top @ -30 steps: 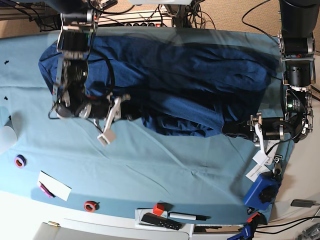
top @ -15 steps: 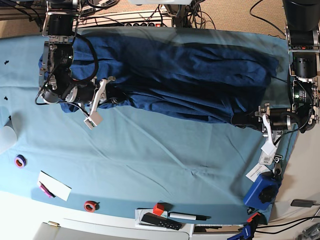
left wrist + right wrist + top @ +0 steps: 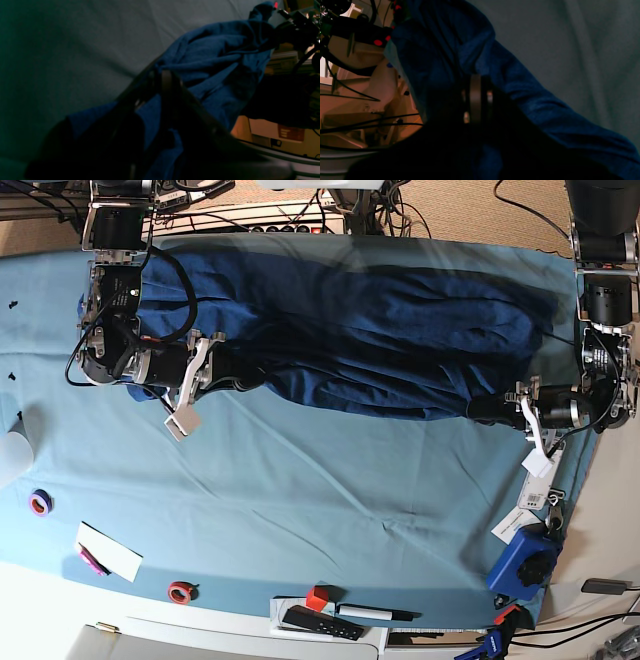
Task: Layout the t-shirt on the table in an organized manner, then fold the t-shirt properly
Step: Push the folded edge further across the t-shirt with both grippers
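Observation:
The dark navy t-shirt [image 3: 380,330] lies stretched in a long band across the far half of the teal table [image 3: 300,500]. My right gripper [image 3: 250,380], on the base view's left, is shut on the shirt's near edge. My left gripper [image 3: 478,410], on the base view's right, is shut on the near edge at the other end. In the left wrist view, the left gripper [image 3: 165,77] pinches bunched t-shirt fabric [image 3: 212,57] above the table [image 3: 75,37]. In the right wrist view, the right gripper [image 3: 476,82] pinches a fold of the t-shirt [image 3: 520,82].
Along the near edge lie a purple tape ring [image 3: 40,502], a white card [image 3: 108,551], a red ring [image 3: 180,591], a red cube [image 3: 317,597], a black remote [image 3: 322,622] and a marker [image 3: 375,613]. A blue object [image 3: 522,565] and white tags [image 3: 530,485] sit at the near right corner.
Both grippers moved apart and toward the far edge, still holding the shirt. The fabric has drawn out into a longer, narrower band, and its sagging near edge has lifted away from the table's middle.

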`<action>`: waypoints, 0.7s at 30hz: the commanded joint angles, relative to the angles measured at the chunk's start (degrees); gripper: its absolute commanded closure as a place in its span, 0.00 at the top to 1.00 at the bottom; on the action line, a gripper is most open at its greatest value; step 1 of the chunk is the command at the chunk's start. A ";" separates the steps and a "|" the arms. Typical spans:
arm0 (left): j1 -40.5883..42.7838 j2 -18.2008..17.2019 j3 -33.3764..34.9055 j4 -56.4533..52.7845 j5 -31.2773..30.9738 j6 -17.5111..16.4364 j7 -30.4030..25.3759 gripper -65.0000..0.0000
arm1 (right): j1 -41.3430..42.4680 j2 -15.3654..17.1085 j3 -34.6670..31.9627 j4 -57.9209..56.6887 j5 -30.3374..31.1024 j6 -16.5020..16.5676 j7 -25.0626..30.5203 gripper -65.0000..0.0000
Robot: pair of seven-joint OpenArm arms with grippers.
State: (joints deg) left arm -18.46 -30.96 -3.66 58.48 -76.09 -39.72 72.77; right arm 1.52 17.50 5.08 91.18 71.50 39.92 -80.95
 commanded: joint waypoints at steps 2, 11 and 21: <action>-1.36 -1.11 -0.28 0.85 -0.96 -0.28 -0.83 0.00 | -0.17 0.79 0.26 1.09 1.79 0.08 0.95 0.00; -1.38 -1.11 -0.28 0.85 -0.96 -0.28 -0.83 0.00 | -6.08 0.81 0.26 1.07 -0.55 0.08 0.95 0.00; -1.38 -1.11 -0.28 0.85 -0.57 -0.28 -0.81 0.02 | -6.12 2.49 0.26 1.07 -13.40 0.08 0.95 0.00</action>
State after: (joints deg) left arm -18.46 -30.94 -3.66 58.50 -76.03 -39.72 72.79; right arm -5.34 19.00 5.06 91.26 58.61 39.94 -80.07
